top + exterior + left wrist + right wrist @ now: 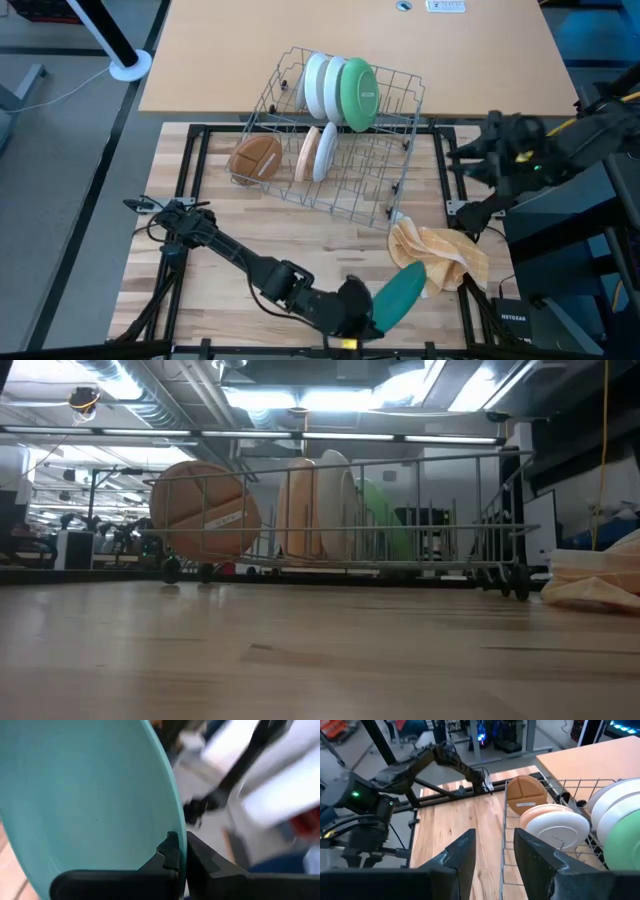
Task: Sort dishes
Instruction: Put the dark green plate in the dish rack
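My left gripper (368,318) is near the table's front edge, shut on a teal-blue plate (401,291) that fills the left wrist view (85,795). The grey wire rack (335,140) at the table's far middle holds two white plates (322,85) and a green plate (357,95) upright in its back row, a tan plate (308,153) and a white plate (326,150) in front, and a brown plate (256,157) leaning at its left end. My right gripper (495,855) is open and empty, above the table's right side. My left gripper pinches the teal-blue plate's rim (176,832) between its two fingers, one finger (167,852) on the hollow face and one on the back. The plate is tilted on edge and stretches away from the fingers toward the yellow cloth. Whether it touches the table I cannot tell.
A crumpled yellow checked cloth (440,255) lies on the table's front right, beside the teal-blue plate. Black frame bars (190,160) run along the table's sides. A tan tabletop (350,30) lies beyond the rack.
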You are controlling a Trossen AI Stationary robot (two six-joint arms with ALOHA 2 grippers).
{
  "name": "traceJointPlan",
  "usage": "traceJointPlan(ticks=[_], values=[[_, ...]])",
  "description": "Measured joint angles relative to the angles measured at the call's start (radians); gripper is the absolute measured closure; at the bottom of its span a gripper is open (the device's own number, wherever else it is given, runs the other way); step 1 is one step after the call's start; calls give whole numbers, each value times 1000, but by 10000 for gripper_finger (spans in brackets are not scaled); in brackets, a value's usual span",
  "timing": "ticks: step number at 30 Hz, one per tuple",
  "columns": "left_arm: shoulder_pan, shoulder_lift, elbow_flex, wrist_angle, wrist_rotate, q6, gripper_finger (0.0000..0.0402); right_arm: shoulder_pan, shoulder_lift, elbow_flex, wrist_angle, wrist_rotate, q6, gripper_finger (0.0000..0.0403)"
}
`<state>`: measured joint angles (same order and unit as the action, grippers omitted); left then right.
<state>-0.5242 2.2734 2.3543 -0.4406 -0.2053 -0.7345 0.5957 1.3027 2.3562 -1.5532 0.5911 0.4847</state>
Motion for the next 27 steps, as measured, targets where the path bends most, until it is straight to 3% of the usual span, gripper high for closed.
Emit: traceJointPlan(ticks=[9, 19, 27], values=[[78, -17, 0, 198, -52, -221, 402, 0, -98, 0, -2, -6, 5, 265], [245, -152, 0, 220, -72, -86, 401, -1, -130, -1, -19, -34, 3, 265], [475, -204, 1, 224, -41, 8, 401, -1, -118, -2, -18, 16, -86, 265]])
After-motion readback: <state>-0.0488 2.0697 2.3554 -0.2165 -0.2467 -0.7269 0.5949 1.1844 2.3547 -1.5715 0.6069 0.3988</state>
